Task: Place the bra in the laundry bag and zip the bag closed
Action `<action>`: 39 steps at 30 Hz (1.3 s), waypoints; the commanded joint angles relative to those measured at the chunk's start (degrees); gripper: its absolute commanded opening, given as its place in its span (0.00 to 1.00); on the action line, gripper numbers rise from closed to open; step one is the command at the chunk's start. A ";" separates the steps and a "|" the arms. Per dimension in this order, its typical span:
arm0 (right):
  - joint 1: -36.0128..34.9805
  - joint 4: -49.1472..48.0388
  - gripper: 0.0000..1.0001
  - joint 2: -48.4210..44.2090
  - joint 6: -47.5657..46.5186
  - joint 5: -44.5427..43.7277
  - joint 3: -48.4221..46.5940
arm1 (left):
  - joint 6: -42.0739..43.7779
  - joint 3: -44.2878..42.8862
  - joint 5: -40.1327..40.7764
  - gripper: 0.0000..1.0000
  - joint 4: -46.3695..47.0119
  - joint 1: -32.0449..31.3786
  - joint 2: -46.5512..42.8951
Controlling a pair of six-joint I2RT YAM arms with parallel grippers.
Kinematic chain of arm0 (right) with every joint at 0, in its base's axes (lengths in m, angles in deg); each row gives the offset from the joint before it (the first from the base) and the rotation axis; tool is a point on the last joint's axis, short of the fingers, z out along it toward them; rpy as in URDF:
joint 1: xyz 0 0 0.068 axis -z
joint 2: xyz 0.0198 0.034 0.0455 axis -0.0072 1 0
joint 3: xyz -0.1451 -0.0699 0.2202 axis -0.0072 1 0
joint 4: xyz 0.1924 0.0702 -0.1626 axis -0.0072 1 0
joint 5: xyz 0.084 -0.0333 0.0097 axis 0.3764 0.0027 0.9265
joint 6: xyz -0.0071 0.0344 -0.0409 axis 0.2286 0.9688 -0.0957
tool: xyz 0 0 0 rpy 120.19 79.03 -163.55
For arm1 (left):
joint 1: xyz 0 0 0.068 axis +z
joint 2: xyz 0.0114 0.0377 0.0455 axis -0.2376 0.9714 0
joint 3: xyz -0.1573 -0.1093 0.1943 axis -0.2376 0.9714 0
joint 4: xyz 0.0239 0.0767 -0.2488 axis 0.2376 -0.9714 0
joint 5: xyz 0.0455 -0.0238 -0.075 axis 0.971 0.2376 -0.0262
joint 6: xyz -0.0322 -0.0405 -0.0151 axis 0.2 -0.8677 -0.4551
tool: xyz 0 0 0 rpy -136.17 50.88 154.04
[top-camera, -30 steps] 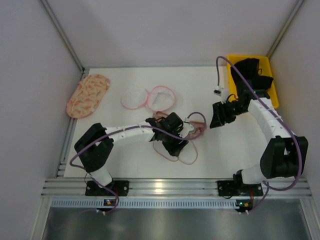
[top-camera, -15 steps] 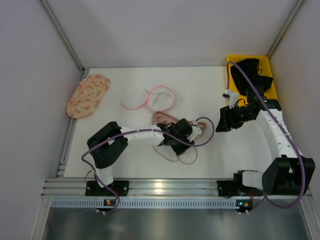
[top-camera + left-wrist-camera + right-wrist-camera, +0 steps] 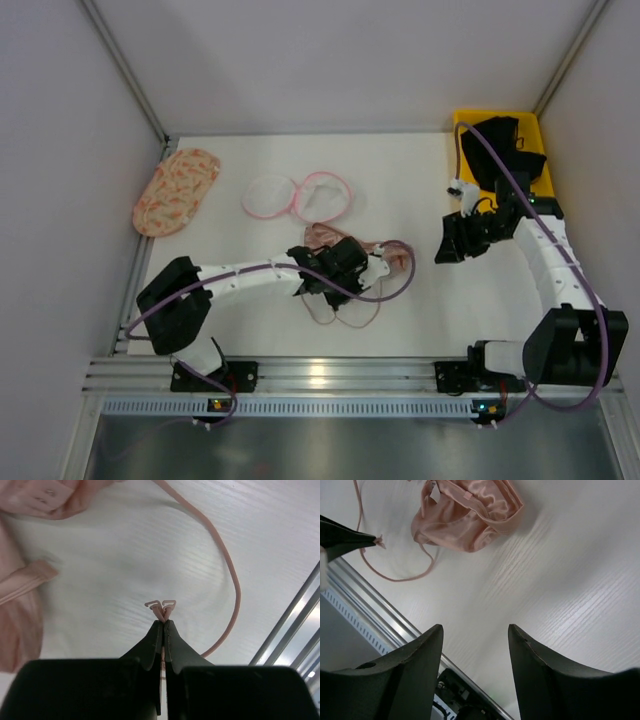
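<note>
"White table (image 3: 420,190) first: taking the laundry bag (image 3: 322,197) as the marker, what has changed?"

"The left arm (image 3: 240,272) reaches across the bag's near side, much as it did a second ago. Half a second ago its wrist sat a little farther right, and it has since drawn back."

"And the right arm (image 3: 545,255)?"

"Well off to the bag's right, a touch farther from it than a second ago and hardly shifted in the last half second. The right gripper (image 3: 475,627) stands released, with its fingers spread over bare table."

"The yellow bin (image 3: 462,118)?"

"Unmoved, far to the bag's right at the back, with the black garment (image 3: 505,140) in it. The peach patterned oval fabric (image 3: 177,190) also stays put, to the bag's left."

"The bag itself?"

"It lies open in two round mesh halves side by side, as before."

"Where is the bra (image 3: 470,515)?"

"Crumpled on the table just on the bag's near side, outside it."

"And the left gripper (image 3: 163,624)?"

"Gaping a second ago, it is now clenched. The two fingers meet on the tip of a thin pink strap (image 3: 230,580), and the strap's small hooked end (image 3: 161,604) pokes out just past the fingertips. The rest of the strap curls loose on the table."
</note>
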 commanded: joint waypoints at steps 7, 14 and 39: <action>0.86 -1.58 0.55 3.25 0.82 3.74 -1.66 | 2.42 -13.10 -1.81 0.00 -3.36 10.19 -4.97; 0.86 -4.21 0.56 6.42 7.32 7.69 0.27 | 2.59 -29.44 -5.69 0.00 -2.84 18.45 9.08; 0.86 -14.57 0.72 18.99 17.17 9.63 2.82 | -9.96 -28.34 -21.92 0.95 1.12 29.43 8.53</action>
